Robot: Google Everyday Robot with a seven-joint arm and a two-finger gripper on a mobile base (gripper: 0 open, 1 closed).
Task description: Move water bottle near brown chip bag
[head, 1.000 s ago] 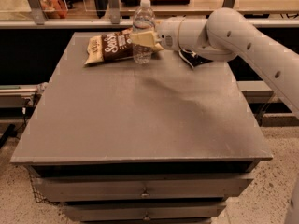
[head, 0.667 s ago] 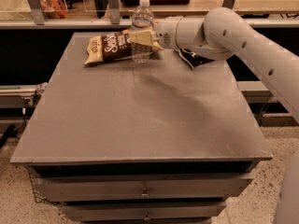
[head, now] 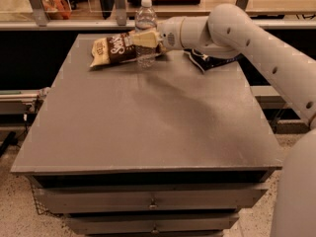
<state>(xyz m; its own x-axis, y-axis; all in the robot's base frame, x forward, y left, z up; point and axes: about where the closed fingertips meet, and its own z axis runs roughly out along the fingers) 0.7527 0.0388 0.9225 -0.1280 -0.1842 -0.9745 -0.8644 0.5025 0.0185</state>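
Observation:
The water bottle (head: 145,18), clear with a white cap, stands upright at the far end of the grey table (head: 148,127). My gripper (head: 143,39) is letting go of the water bottle around its middle, reaching in from the right. The brown chip bag (head: 112,48), dark brown with cream ends and white script, lies on the table just left of the bottle, touching or nearly touching it. The bottle's base rests on or very close to the tabletop; I cannot tell which.
A dark blue chip bag (head: 210,60) lies behind my arm at the far right of the table. A counter with a rail (head: 59,24) runs behind the table. Drawers (head: 153,201) sit below the front edge.
The bottle has shifted slightly left, closer to the brown chip bag. The bags have not moved.

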